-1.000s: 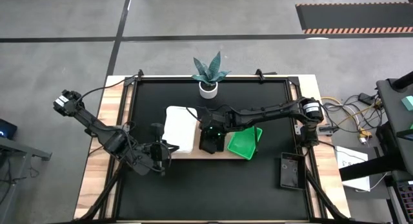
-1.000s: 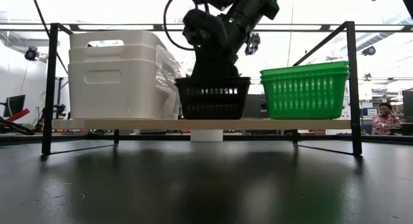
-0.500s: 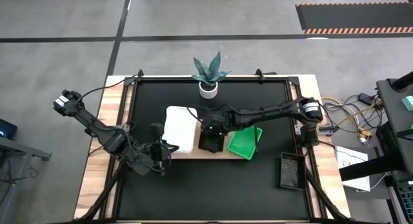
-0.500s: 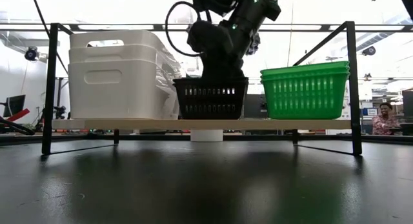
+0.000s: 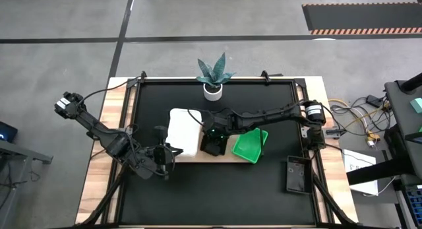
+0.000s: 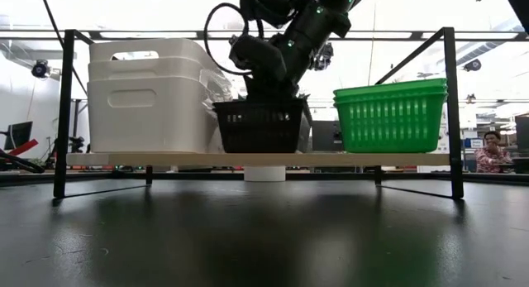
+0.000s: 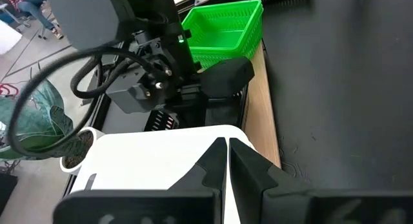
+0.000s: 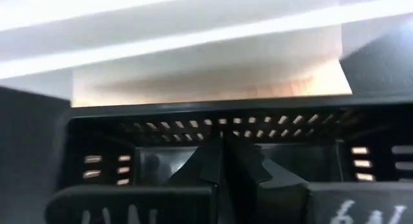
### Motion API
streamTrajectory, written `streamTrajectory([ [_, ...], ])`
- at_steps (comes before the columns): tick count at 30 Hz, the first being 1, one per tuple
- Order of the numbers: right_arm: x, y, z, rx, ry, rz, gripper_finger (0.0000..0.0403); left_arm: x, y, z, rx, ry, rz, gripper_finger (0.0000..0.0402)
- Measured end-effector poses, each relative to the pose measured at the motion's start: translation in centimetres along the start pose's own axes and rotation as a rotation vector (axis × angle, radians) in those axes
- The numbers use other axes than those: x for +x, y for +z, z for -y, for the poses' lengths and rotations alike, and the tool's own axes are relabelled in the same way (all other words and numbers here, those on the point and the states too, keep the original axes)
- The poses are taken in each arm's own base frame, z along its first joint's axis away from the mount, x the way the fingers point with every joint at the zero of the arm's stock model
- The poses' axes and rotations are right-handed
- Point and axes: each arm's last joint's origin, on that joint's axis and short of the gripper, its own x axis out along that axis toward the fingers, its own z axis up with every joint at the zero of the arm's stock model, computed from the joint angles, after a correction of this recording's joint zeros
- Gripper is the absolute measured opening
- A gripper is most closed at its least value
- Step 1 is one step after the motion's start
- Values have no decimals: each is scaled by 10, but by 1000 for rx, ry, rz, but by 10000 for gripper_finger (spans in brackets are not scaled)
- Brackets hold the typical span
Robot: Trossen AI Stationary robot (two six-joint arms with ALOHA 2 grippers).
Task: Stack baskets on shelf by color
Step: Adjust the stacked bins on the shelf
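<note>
On the wooden shelf (image 5: 198, 156) stand a stack of white baskets (image 5: 183, 130), one black basket (image 5: 212, 147) in the middle, and stacked green baskets (image 5: 250, 144) on the right. In the low view the black basket (image 6: 258, 126) rests with its bottom on the shelf (image 6: 256, 159), close to the white stack (image 6: 149, 97). My right gripper (image 5: 213, 132) is shut and reaches down into the black basket. My left gripper (image 5: 173, 152) waits shut at the shelf's near left, holding nothing. My right gripper has its shut fingers (image 8: 248, 166) inside the black basket, slanting down from the table's right. Their tips stand at the slotted inner wall (image 8: 213, 124) on the side toward the white stack. I see no wall between the fingers. The basket sits upright on the shelf.
A white plant pot (image 5: 212, 90) stands behind the shelf at the far edge. A black basket (image 5: 297, 174) lies at the near right. A black frame (image 6: 64, 113) surrounds the mat. A person (image 6: 493, 150) sits in the room beyond.
My right gripper has moved toward the table's left edge and a little down. The black basket has slid with it along the shelf, away from the green baskets and up close to the white stack.
</note>
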Motion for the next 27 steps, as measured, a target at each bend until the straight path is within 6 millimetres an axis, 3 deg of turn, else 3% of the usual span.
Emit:
streamTrajectory([
  [12,0,1,-8,-80,114,3,9,0,0,0,0,0,0,1],
  [19,-2,-6,-19,-231,219,-46,9,0,0,0,0,0,0,1],
  [24,-18,-10,-17,-228,193,-109,9,0,0,0,0,0,0,1],
  [27,-31,-9,-8,-221,73,-123,9,0,0,0,0,0,0,1],
])
